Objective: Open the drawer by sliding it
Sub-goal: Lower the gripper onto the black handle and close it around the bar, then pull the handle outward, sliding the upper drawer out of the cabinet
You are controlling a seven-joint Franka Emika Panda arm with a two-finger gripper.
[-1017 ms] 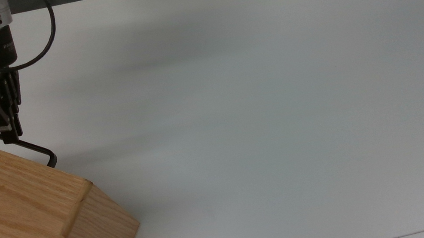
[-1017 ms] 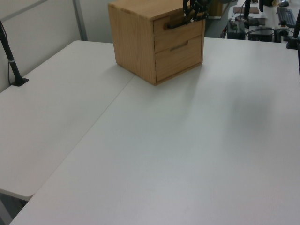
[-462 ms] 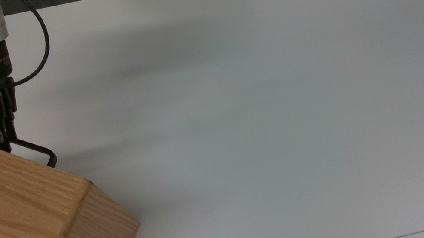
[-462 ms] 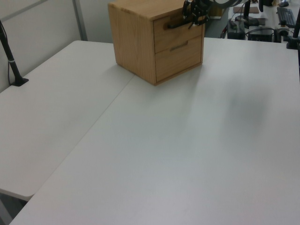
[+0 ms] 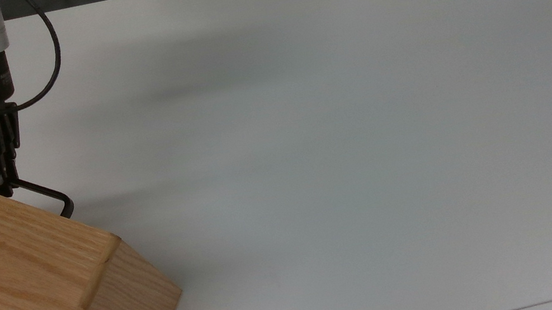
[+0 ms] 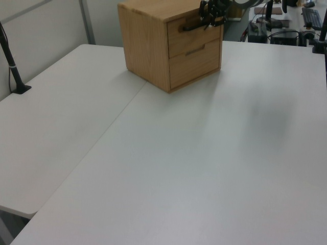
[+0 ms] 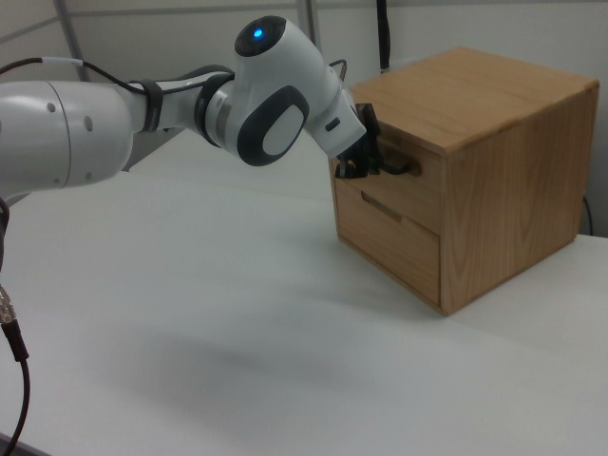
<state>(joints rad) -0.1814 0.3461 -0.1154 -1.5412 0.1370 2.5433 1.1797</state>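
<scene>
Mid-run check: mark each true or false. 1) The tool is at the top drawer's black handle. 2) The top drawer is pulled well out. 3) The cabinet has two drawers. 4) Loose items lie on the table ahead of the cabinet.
1) True: the tool sits at the handle of the top drawer.
2) False: its front sits about flush with the cabinet.
3) True: a lower drawer sits beneath.
4) False: the table there is bare.

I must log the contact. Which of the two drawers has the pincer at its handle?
The upper drawer: the pincer is at its black bar handle. The lower drawer has a flat recessed pull.
</scene>
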